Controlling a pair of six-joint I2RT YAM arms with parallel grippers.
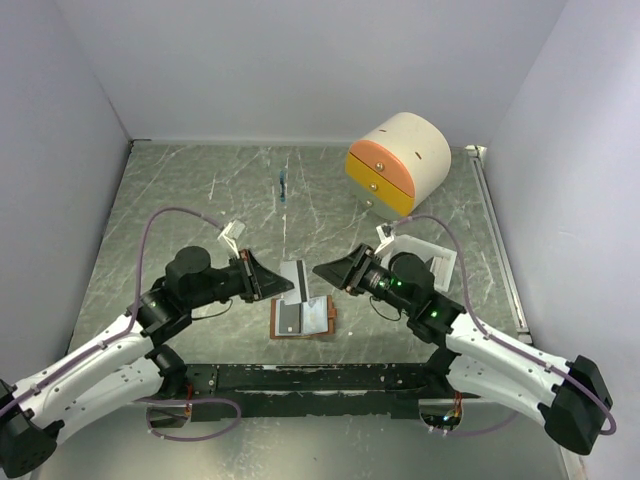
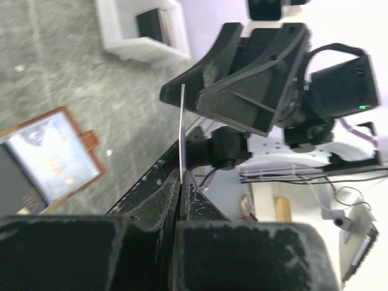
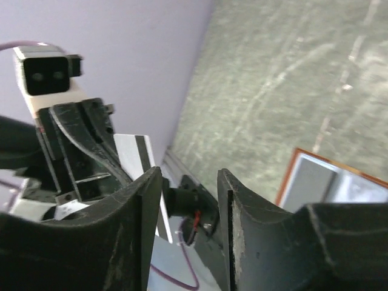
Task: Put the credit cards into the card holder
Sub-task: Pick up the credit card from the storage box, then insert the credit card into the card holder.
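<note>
The brown card holder (image 1: 303, 319) lies open on the table between the arms, with a grey card (image 1: 291, 318) and a pale card (image 1: 318, 316) on its inner pockets. It also shows in the left wrist view (image 2: 45, 160) and the right wrist view (image 3: 330, 182). My left gripper (image 1: 283, 282) is shut on a white credit card with a dark stripe (image 1: 294, 274), held above the holder's far edge. That card is edge-on in the left wrist view (image 2: 181, 130) and face-on in the right wrist view (image 3: 134, 153). My right gripper (image 1: 324, 272) is open and empty, facing the card from the right.
A cream-and-orange drawer box (image 1: 398, 162) stands at the back right. A white tray (image 1: 428, 252) lies under the right arm and shows in the left wrist view (image 2: 142, 30). A thin blue object (image 1: 284, 187) lies at the back middle. Walls enclose the table.
</note>
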